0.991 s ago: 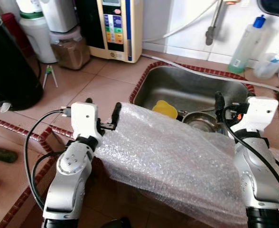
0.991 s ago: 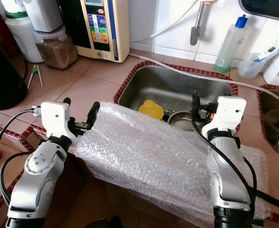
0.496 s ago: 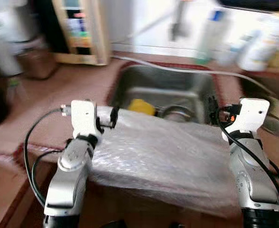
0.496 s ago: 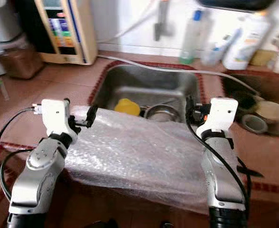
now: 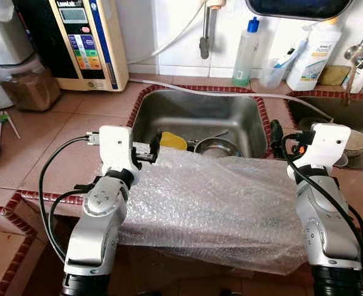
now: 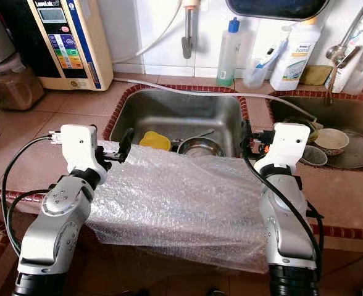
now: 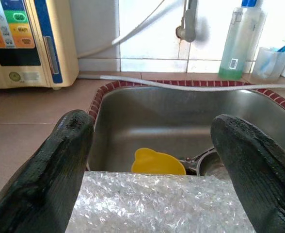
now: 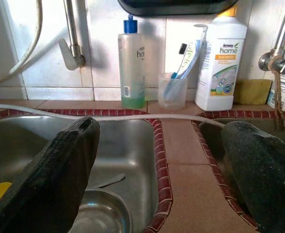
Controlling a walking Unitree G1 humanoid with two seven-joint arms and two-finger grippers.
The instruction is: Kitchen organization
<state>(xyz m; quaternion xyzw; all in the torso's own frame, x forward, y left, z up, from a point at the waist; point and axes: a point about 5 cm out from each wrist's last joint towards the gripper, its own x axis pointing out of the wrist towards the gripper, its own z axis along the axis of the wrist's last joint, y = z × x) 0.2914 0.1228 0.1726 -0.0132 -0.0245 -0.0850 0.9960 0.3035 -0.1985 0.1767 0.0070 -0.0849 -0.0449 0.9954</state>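
Since a second ago the camera has swung right, bringing a second basin [image 5: 329, 114] into view, while both arms stayed at either end of the bubble wrap [image 5: 212, 203], draped over the counter's front edge before the sink [image 5: 194, 114]. Left gripper [image 5: 146, 150] and right gripper [image 5: 279, 137] have fingers spread, grasping nothing, each at a rear corner of the sheet. One yellow cup [image 7: 157, 162] and one steel bowl [image 5: 217, 148] lie in the sink. One green bottle [image 8: 132, 63] and one white bottle [image 8: 220, 60] stand behind.
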